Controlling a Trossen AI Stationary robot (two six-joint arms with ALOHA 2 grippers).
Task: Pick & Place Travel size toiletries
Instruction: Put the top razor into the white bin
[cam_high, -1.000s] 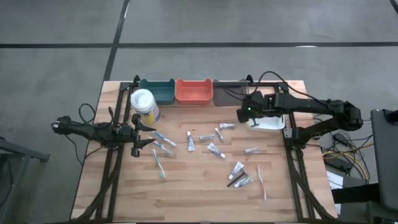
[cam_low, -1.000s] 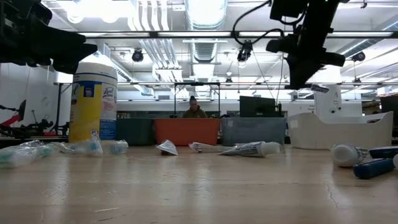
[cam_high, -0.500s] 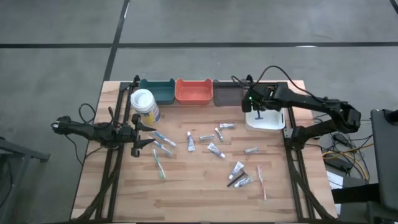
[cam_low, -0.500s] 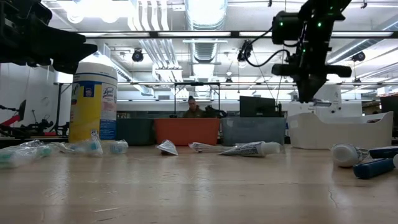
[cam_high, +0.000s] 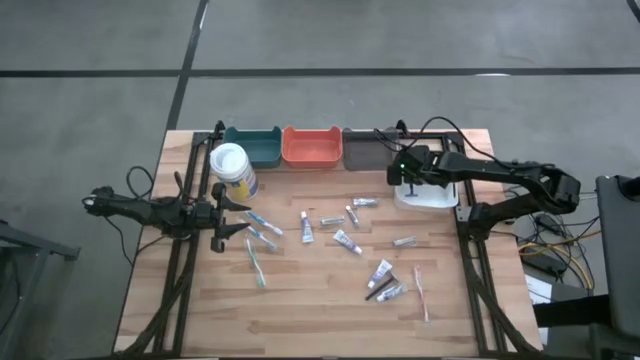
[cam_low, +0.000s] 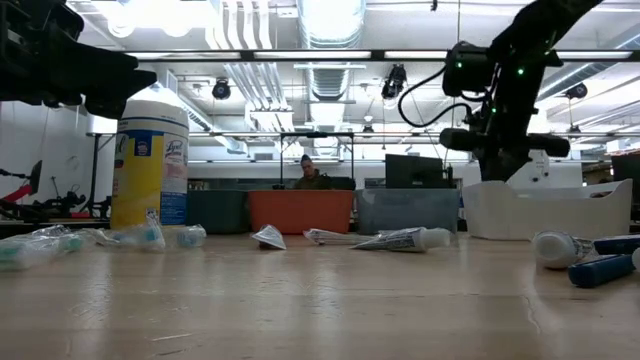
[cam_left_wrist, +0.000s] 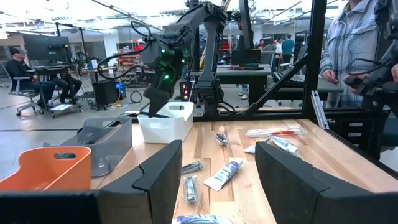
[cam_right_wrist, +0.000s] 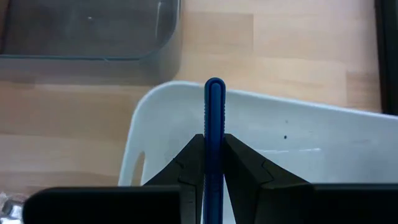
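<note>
1. The blue razor (cam_right_wrist: 214, 130), slim and ridged, sits clenched upright between the right gripper (cam_right_wrist: 213, 163) fingers, above the white bin (cam_right_wrist: 323, 155); it has dropped lower since a second ago.
2. The bin's far rim lies just behind the tip, the grey bin (cam_high: 367, 148) just beside.
3. Tubes (cam_high: 350, 242) lie scattered mid-table; the left gripper (cam_high: 228, 215) waits spread open at the left edge.
</note>
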